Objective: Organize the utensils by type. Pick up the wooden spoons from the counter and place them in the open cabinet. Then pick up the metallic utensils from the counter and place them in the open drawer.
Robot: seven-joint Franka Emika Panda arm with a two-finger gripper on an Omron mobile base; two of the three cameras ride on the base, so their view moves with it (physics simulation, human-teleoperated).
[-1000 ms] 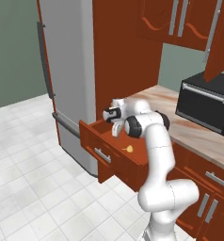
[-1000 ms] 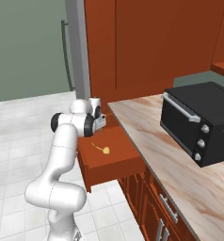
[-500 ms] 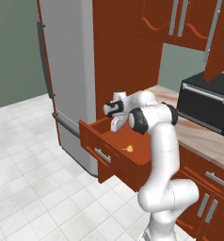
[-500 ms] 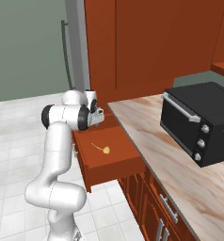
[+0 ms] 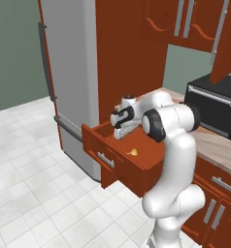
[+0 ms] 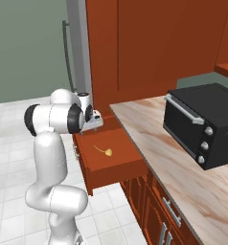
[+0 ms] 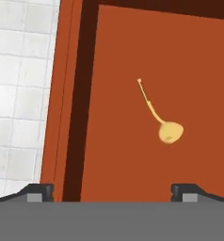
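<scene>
The reddish-brown drawer (image 5: 109,160) (image 6: 114,175) (image 7: 70,117) stands pulled out under the marbled counter (image 6: 156,143) (image 5: 210,143). On its floor lies a small yellow spoon-shaped utensil (image 5: 133,152) (image 6: 107,152) (image 7: 169,132) with a thin handle and a round bowl. My gripper (image 5: 119,134) (image 6: 95,123) (image 7: 112,190) hangs just above the drawer's back part, open and holding nothing. In the hand view the utensil lies ahead and a little to the right, apart from the fingertips (image 7: 40,190).
A black toaster oven (image 6: 202,119) (image 5: 217,103) stands on the counter. A grey fridge (image 5: 69,72) (image 6: 76,48) rises beside the tall reddish-brown cabinet. An upper cabinet door (image 5: 229,43) hangs open at top right. White floor tiles (image 7: 20,94) lie beside the drawer.
The arm's upper joints have swung around while the hand stays over the drawer. The jaws stay open and the yellow utensil has not moved.
</scene>
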